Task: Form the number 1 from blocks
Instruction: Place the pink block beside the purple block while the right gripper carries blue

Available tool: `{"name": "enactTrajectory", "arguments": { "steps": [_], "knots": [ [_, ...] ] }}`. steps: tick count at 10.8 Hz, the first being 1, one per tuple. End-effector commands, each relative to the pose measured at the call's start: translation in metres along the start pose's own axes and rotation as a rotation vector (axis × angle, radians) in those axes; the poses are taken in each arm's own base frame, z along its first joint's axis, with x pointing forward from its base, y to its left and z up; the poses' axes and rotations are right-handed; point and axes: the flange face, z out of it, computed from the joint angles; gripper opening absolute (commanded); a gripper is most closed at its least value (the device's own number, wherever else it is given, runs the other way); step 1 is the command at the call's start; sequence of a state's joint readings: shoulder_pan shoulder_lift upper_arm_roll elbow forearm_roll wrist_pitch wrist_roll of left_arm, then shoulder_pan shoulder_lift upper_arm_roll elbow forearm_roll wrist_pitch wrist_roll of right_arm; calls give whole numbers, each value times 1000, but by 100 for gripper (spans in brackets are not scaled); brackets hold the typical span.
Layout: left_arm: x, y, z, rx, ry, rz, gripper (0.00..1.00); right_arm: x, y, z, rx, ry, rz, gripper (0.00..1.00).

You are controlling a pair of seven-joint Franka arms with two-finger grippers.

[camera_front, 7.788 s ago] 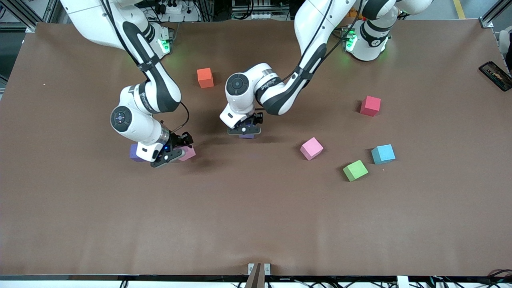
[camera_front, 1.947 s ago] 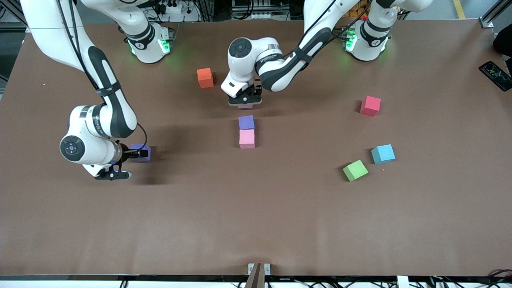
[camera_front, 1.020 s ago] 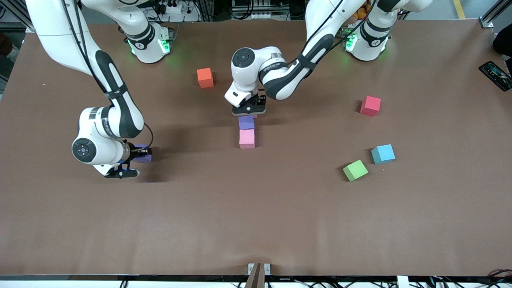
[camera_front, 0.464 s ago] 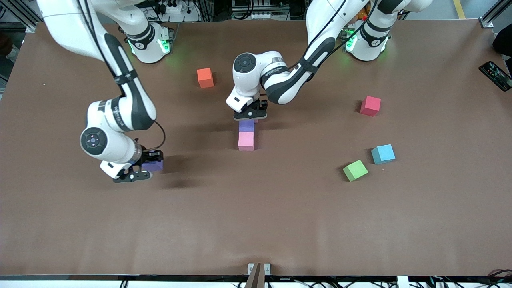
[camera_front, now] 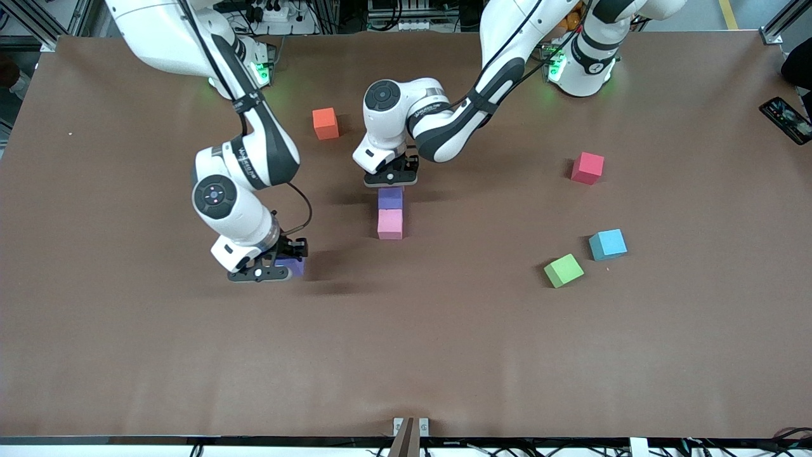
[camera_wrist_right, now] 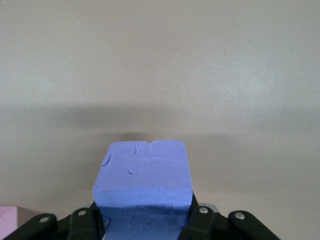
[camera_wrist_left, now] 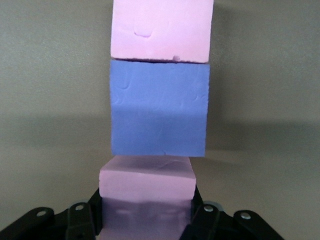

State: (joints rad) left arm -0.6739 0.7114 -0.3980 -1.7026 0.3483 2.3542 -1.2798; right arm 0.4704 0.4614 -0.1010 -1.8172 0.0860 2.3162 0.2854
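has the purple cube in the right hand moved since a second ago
Yes. The right hand has carried its purple cube along the table toward the pink cube of the middle column, closing much of the gap.

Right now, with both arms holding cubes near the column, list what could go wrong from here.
1. The left hand holds a light pink foam cube hard against the purple foam cube on the table; setting it down could nudge the column crooked.
2. The right hand carries a second purple foam cube; bringing it in may knock the lower pink cube.
3. Both arms crowd one spot and could collide.
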Motion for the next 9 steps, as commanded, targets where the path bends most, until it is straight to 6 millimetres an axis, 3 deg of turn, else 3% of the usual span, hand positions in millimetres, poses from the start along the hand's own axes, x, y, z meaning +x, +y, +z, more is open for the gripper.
{"name": "enactTrajectory", "arguments": {
  "steps": [1,2,5,9],
  "knots": [
    [5,4,0,9,15,15,38,11,-17,4,4,16,-7,48],
    [5,5,1,10,17,16,99,13,-30,3,8,27,-24,48],
    [9,4,-2,11,26,10,100,17,-60,8,41,94,-37,48],
    [0,2,-22,78,30,19,100,18,-62,8,97,83,22,48]
  ]
}}
